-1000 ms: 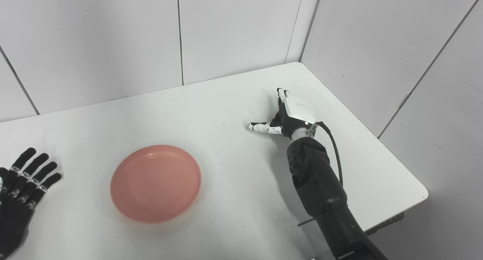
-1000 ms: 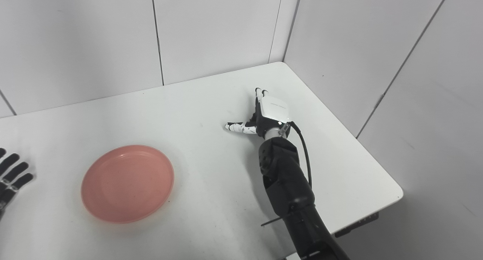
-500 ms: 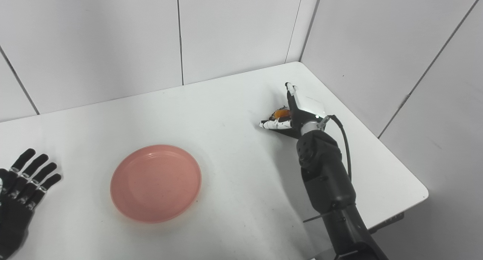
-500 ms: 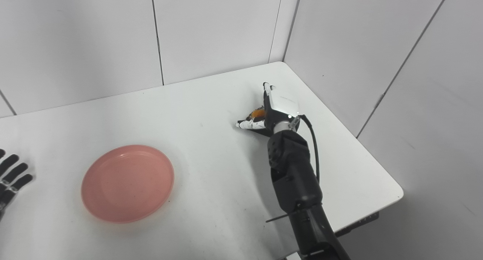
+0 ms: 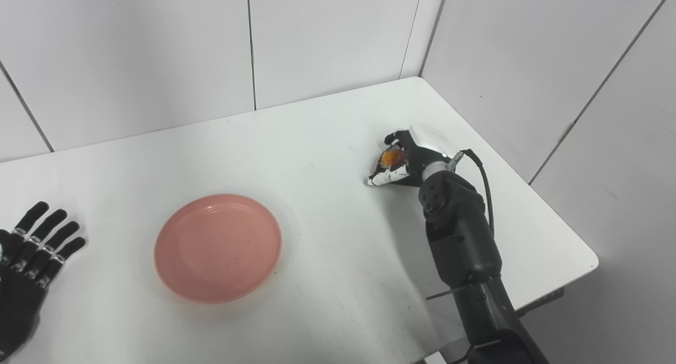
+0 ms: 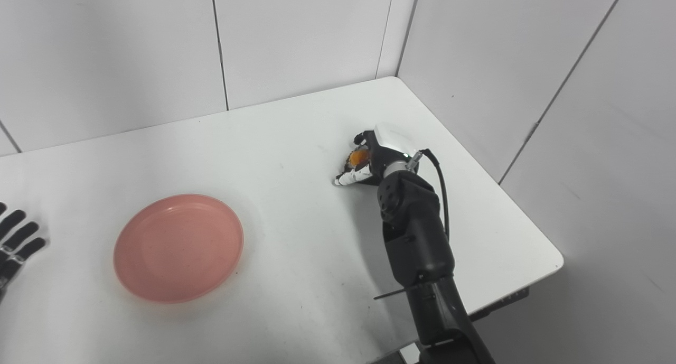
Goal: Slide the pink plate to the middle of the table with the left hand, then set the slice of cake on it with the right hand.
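The pink plate [image 5: 218, 247] lies flat on the white table [image 5: 327, 142], left of the middle. My right hand [image 5: 404, 158] rests on the table at the right, fingers curled around the slice of cake [image 5: 392, 157], of which only an orange patch shows between fingers and thumb. The hand hides the rest of the slice. My left hand [image 5: 29, 258] lies flat near the table's left edge, fingers spread, holding nothing and well apart from the plate.
Grey wall panels [image 5: 158, 47] close off the back and right side of the table. The table's right corner [image 5: 591, 261] and front edge lie beside my right forearm [image 5: 459, 242]. A black cable [image 5: 483, 184] runs along the right wrist.
My right hand has shifted right, rolled over and closed its fingers around the cake slice, which was hidden a second ago. The camera tilted slightly. Plate and left hand have stayed put.
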{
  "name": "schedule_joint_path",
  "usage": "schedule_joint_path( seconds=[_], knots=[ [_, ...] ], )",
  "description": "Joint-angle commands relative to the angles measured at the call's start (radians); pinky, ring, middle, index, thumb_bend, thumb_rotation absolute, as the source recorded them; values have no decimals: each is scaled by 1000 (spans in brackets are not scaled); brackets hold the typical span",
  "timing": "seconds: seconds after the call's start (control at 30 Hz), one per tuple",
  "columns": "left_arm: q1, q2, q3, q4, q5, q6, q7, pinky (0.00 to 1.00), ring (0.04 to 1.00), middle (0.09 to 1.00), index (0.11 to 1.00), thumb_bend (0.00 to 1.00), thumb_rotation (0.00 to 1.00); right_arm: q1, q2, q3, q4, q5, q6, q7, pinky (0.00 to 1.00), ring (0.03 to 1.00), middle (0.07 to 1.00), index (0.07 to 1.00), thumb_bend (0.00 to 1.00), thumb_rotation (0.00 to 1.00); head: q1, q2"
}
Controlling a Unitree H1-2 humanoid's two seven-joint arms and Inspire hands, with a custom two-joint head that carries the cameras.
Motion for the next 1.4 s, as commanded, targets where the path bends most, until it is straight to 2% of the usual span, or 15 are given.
schedule_joint_path(
  seconds=[0.0,0.07,0.13,0.2,0.3,0.47,0.63,0.87,0.93,1.07,1.17,1.37],
  knots=[
    [55,0,-8,34,15,81,27,827,863,885,872,437,897,-40,-35,20,7,-1,0,1,548,653,707,752,912,241,1,-1],
    [54,0,-7,35,13,81,23,829,865,886,871,439,892,-45,-41,39,30,6,0,-9,500,600,665,694,883,186,1,-1],
    [54,-1,-8,35,12,81,22,828,864,885,872,439,895,-53,-47,57,55,9,0,-15,403,486,571,637,829,125,1,-1],
    [54,-1,-9,36,13,81,22,828,864,885,871,440,893,-59,-51,69,73,10,0,-18,354,424,519,527,599,132,7,-1],
    [54,-1,-12,38,16,75,18,829,864,886,873,441,898,-67,-46,72,89,-2,0,-23,342,414,454,521,539,28,9,-1],
    [54,-3,-14,39,16,73,15,836,872,891,878,444,879,-58,-44,72,69,6,0,-53,293,358,424,521,524,0,16,-3],
    [56,-8,-13,32,14,77,21,834,871,893,881,438,890,-46,-59,75,29,37,0,-79,319,393,449,507,527,0,21,-3],
    [54,-19,-18,33,8,76,23,847,878,898,886,435,901,-37,-81,83,-71,101,-4,-113,264,336,418,538,518,0,47,-7],
    [56,-24,-22,30,8,72,20,852,883,902,889,432,914,-37,-88,94,-121,126,-7,-120,283,359,425,540,518,0,64,-9],
    [63,-42,-36,10,26,65,36,852,886,906,890,430,919,-48,-101,129,-215,177,-15,-114,303,387,440,534,521,0,123,-16],
    [72,-59,-49,-17,40,70,60,839,885,905,889,434,913,-72,-89,155,-269,164,-1,-83,318,409,446,536,521,0,161,-18],
    [100,-115,-89,-98,78,89,127,863,899,917,896,425,928,-139,-64,241,-336,187,-4,-33,284,375,430,539,518,0,287,-23]
  ],
)
